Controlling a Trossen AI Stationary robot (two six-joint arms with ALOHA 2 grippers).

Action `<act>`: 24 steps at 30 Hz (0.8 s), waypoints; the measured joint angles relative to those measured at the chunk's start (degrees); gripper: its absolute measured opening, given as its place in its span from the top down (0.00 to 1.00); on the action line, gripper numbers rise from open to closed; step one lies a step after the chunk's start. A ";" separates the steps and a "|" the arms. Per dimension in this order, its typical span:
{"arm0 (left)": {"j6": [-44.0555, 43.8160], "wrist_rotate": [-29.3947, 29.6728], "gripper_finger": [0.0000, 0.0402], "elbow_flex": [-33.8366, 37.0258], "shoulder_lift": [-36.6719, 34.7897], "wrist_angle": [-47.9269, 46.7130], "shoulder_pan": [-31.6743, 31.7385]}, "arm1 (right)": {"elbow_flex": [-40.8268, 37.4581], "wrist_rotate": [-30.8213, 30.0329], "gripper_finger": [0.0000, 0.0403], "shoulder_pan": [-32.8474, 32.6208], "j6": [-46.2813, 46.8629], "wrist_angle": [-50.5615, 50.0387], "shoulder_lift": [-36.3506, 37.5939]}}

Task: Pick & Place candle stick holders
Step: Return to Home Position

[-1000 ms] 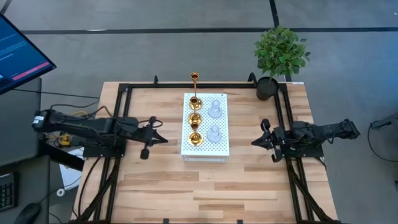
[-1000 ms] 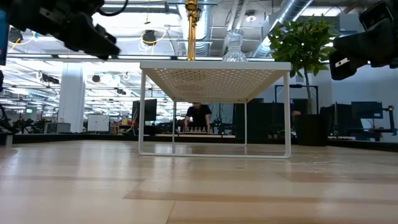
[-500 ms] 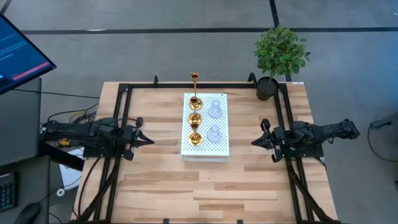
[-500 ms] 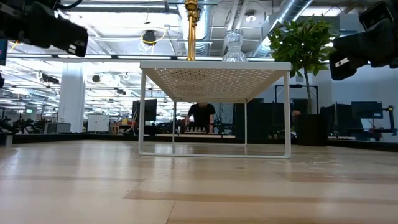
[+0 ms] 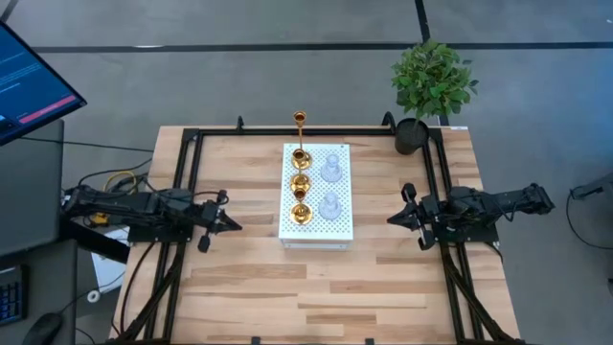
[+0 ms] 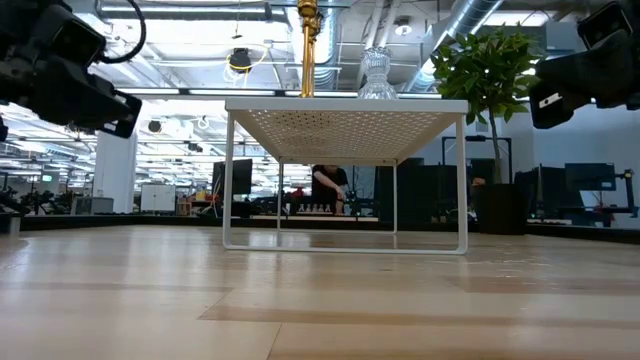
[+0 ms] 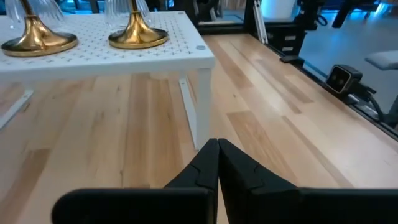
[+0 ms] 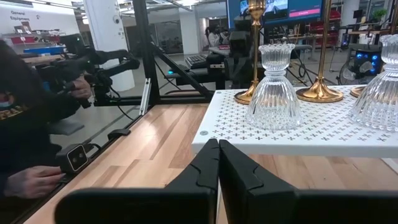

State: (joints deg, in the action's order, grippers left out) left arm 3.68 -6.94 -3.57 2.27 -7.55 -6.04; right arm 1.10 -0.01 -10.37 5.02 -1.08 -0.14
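A white perforated stand (image 5: 337,228) sits mid-table. On it stand three gold candle stick holders in a row: a tall thin-stemmed one (image 5: 300,134) at the far end and two short ones (image 5: 301,181) (image 5: 301,213). Beside them stand two clear glass holders (image 5: 331,168) (image 5: 330,204), each on its round base. My left gripper (image 5: 238,224) is shut and empty, left of the stand; its wrist view (image 7: 217,144) shows two gold bases (image 7: 138,34). My right gripper (image 5: 391,219) is shut and empty, right of the stand, facing a glass holder (image 8: 273,87).
A black pot with a green plant (image 5: 431,86) stands at the table's far right corner. A black frame (image 5: 192,144) runs along the table's edges. Bare wood lies near the stand's front. A person's sleeve and hands (image 8: 25,180) show beyond the table's front side.
My left gripper has drawn back from the stand toward the table's left edge and come a little lower. It stays shut. The holders and the right arm have kept still.
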 joint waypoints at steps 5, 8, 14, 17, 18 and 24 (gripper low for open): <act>-1.59 -0.16 0.98 0.00 1.25 -0.11 0.00 | 0.00 0.00 1.00 0.00 0.00 0.06 -0.01; -2.90 -0.13 0.98 0.00 2.49 -0.01 0.00 | 0.00 0.00 1.00 0.00 0.00 0.07 0.00; -2.64 -0.09 0.98 0.00 5.14 0.36 0.00 | 0.00 0.00 1.00 0.00 0.01 0.09 0.00; -2.61 -0.08 0.98 0.00 6.64 0.62 0.00 | 0.00 0.00 1.00 0.00 0.02 0.09 0.00; -2.59 -0.05 0.98 0.00 7.06 0.70 0.00 | 0.00 0.00 1.00 0.00 0.02 0.09 -0.02; -2.50 0.00 0.98 0.00 9.98 1.25 0.00 | 0.00 0.00 1.00 0.00 0.00 0.11 -0.02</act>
State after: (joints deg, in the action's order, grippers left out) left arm 1.19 -6.94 -3.57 12.25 -6.30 -6.04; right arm 1.10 -0.01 -10.37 5.02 -0.97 -0.16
